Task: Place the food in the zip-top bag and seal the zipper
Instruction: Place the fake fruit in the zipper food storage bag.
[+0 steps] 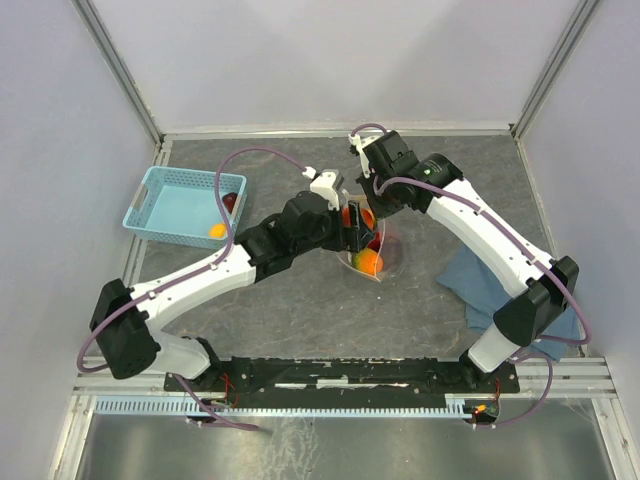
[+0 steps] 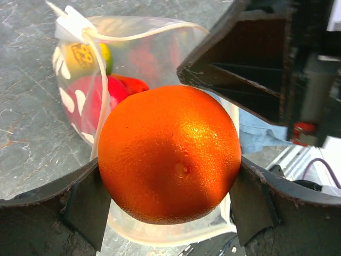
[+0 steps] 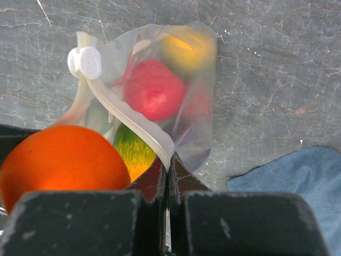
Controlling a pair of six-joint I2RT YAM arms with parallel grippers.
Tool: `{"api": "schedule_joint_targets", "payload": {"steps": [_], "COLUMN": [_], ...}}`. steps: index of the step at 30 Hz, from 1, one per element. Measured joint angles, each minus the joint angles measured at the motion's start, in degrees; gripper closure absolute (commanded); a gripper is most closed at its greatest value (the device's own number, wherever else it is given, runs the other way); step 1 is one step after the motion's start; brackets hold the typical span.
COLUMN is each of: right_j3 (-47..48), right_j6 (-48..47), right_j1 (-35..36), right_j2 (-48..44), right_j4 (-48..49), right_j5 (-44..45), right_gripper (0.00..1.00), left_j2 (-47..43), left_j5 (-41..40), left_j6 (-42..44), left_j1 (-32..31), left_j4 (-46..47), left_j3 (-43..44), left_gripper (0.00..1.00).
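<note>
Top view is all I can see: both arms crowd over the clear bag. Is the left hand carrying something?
Observer: Yes. The left hand grips an orange, right at the open mouth of the bag.
Operator: And the other one?
Observer: The right hand is shut on the zipper strip, pinching the rim.
Operator: Anything inside yet?
Observer: A red fruit and a yellow one show through the plastic.
</note>
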Motion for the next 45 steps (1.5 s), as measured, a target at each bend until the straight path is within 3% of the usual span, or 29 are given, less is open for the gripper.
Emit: {"api": "schedule_joint_targets", "payload": {"steps": [21, 35, 45], "right_j3": [0.02, 0.02, 0.02], "right_j6": [0.02, 0.02, 0.02], "right_j1": [0.00, 0.04, 0.15], "right_j2": [0.76, 0.87, 0.87], "right_j4": [0.83, 0.83, 0.83], "right_j5": [-1.29, -1.27, -1.25], "right_gripper": [0.95, 0.95, 0.95], "left_j2": [5.60, 1.11, -7.41], "left_j5": [-7.45, -6.97, -10.67], "left_j6": [-0.22, -0.94, -2.84], "left_j1": [-0.02, -0.02, -0.02], "left_j4": [-7.32, -10.03, -15.23], "left_j3": [5.27, 5.33, 3.58], "left_gripper": [0.06, 0.08, 0.21]}}
